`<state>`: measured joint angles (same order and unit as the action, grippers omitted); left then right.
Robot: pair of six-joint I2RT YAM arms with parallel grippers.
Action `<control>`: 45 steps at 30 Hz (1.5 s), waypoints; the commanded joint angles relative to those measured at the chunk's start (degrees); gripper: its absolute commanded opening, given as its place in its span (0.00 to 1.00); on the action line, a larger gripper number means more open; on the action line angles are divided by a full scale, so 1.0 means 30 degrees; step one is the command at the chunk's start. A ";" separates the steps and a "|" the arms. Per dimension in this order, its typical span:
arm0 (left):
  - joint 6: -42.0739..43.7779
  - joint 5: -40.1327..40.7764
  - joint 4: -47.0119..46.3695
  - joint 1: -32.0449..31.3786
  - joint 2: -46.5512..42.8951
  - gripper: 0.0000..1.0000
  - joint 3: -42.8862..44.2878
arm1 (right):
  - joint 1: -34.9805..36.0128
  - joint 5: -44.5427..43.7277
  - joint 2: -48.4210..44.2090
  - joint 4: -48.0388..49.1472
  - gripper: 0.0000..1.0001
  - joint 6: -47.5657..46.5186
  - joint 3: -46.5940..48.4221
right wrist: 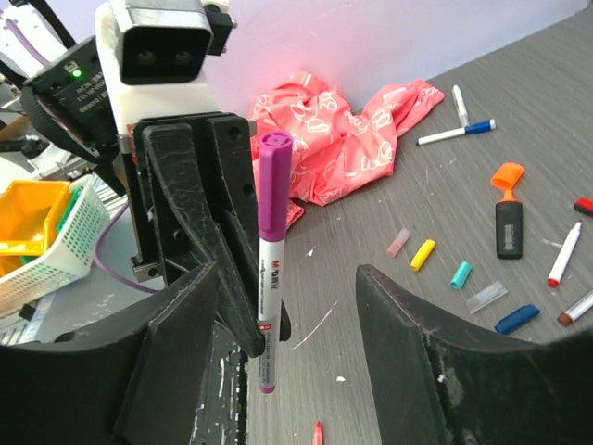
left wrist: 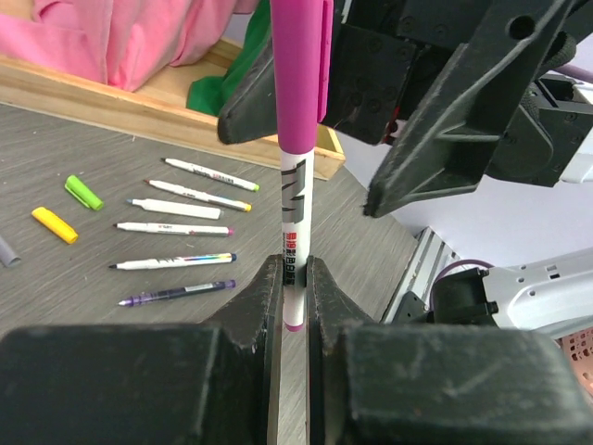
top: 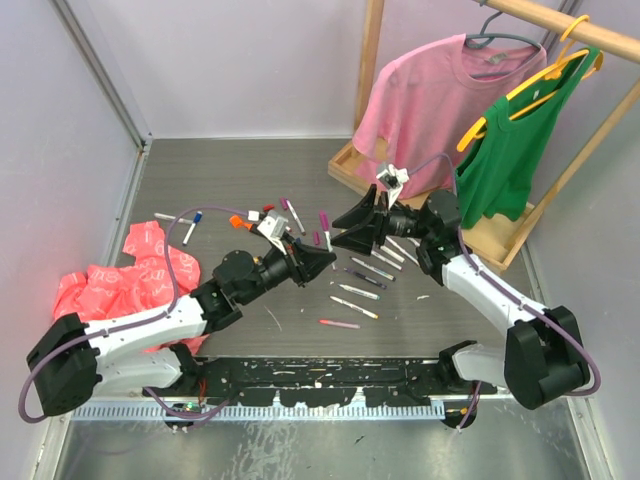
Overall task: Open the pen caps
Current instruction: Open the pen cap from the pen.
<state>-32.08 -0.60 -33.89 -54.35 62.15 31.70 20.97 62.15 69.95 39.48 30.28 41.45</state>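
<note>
My left gripper (left wrist: 295, 269) is shut on the lower white barrel of a pen (left wrist: 296, 209) and holds it upright above the table. The pen's magenta cap (right wrist: 274, 185) is on its top end. My right gripper (right wrist: 287, 271) is open, with one finger on each side of the pen and a clear gap to both. In the top view the two grippers meet tip to tip, left (top: 328, 258) and right (top: 347, 228). Several other pens (top: 365, 280) lie on the table below. Loose caps lie about, among them a yellow cap (right wrist: 422, 254) and a teal cap (right wrist: 460, 274).
A red-pink cloth (top: 120, 280) lies at the table's left. A wooden rack base (top: 500, 240) at the back right carries a pink shirt (top: 430, 100) and a green top (top: 510, 150). A thick orange-black marker (right wrist: 507, 218) lies among the caps.
</note>
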 commanded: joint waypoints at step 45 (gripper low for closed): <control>-0.3833 -0.8040 -0.1469 0.5164 -0.1463 1.00 0.2233 | 0.0960 0.3000 0.0888 -0.4086 0.01 -0.4396 0.2060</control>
<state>-38.33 -16.43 -32.80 -39.90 54.33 33.45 24.14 69.19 72.79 26.20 18.26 44.80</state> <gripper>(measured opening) 0.988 0.208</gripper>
